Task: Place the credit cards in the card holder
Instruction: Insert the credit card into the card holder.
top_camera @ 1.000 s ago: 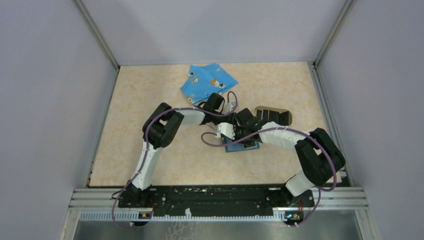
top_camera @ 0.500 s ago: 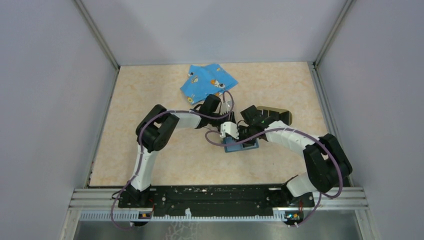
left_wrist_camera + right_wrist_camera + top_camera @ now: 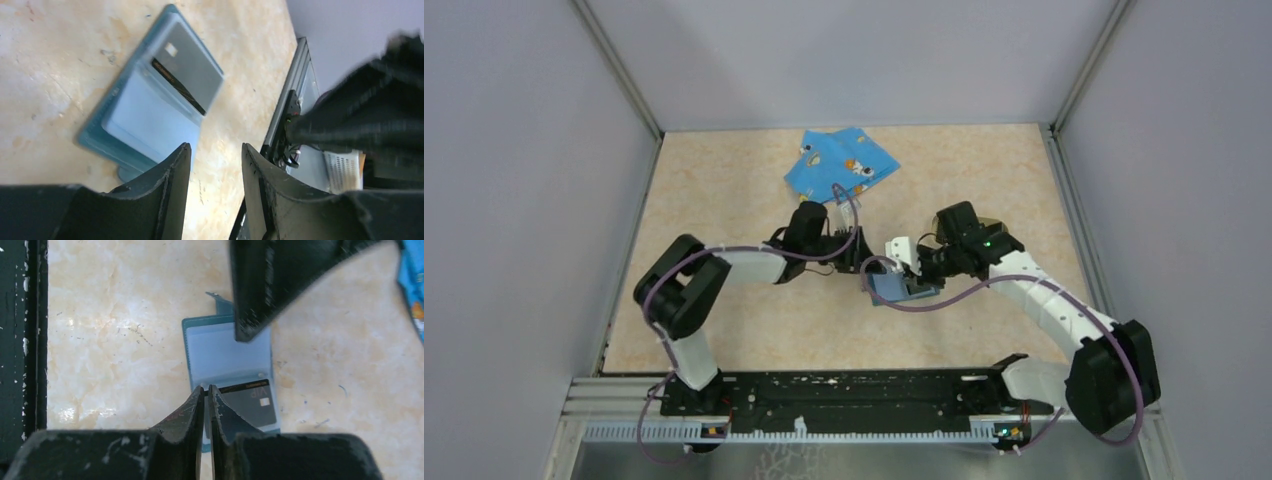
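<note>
The beige, marble-patterned table (image 3: pixel 724 200) is lying matte and faintly scuffed under everything. The two black-and-white arms are reaching in toward the card holder (image 3: pixel 225 352), one from each side. Beyond the holder, well apart from it, the bright blue cartoon-print cloth (image 3: pixel 839 160) is lying rumpled and soft. The holder is lying open and flat near the table's middle, a teal folding wallet with clear, pale-blue plastic sleeves and a small tab sticking out of its outer edge. A thin, stiff, glossy black credit card (image 3: pixel 250 402) with a small pale chip is sitting in one sleeve, seemingly most of the way in; no other card is showing. The left gripper (image 3: pixel 214 150) is hanging released just beside the holder, with nothing between its smooth black fingers. The right gripper (image 3: pixel 206 388) is standing with its jaws all but clenched, only a sliver between them, raised well clear of the card. It is not nipping the card. The risk from here, as I judge it, is the card coming back out. If the right gripper is dragging on the card in a later move, the slick card could be sliding out of the sleeve. The light holder, with nothing pinning it, could be skidding or folding shut.
</note>
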Motion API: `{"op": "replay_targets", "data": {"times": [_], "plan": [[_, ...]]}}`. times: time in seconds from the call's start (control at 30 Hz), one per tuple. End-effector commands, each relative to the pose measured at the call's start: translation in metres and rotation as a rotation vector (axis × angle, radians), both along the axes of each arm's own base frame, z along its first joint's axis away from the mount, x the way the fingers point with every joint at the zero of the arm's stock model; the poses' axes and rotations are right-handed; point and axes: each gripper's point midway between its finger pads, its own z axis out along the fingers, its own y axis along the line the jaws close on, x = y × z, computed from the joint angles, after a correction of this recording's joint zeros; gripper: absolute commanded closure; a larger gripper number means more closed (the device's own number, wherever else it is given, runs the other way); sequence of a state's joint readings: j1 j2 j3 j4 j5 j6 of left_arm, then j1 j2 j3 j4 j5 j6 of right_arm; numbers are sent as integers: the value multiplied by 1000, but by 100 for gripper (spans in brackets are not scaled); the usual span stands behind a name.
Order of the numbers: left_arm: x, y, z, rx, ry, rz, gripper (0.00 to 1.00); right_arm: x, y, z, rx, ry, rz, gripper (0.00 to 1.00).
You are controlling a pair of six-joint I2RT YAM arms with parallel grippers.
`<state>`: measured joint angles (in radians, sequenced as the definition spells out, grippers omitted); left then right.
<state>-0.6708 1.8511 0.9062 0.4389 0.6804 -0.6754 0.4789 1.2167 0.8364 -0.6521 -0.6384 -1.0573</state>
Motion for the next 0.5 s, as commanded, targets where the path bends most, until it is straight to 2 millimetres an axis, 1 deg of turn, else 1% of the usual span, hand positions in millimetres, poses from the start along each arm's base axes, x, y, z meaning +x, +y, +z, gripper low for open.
{"op": "replay_targets", "data": {"times": [0.0,0.07,0.13,0.2,0.23,0.27,0.3,0.33,0.37,0.4,0.43,0.47], "plan": [[-3,16,53,-112,-288,14,52,10,2,64,190,-89,6,91],[-12,28,65,-117,-355,17,51,18,-5,80,239,-111,-42,84],[-18,41,76,-114,-413,27,51,30,-14,98,287,-143,-111,74],[-21,56,89,-102,-455,59,50,42,-23,118,320,-190,-189,61],[-22,64,100,-96,-491,82,48,48,-28,127,340,-198,-247,54],[-22,72,108,-82,-530,106,44,54,-32,136,357,-218,-291,48],[-19,80,114,-59,-566,140,39,60,-36,145,372,-238,-329,42],[-18,88,123,-44,-613,168,32,65,-38,155,393,-251,-366,35],[-15,98,132,-20,-656,214,23,68,-40,164,414,-254,-393,30],[-12,108,139,10,-679,264,11,72,-41,172,433,-246,-413,27],[-7,119,146,34,-690,339,3,75,-41,178,450,-225,-434,23],[-5,129,153,46,-691,397,1,79,-42,182,464,-200,-455,19]]}}
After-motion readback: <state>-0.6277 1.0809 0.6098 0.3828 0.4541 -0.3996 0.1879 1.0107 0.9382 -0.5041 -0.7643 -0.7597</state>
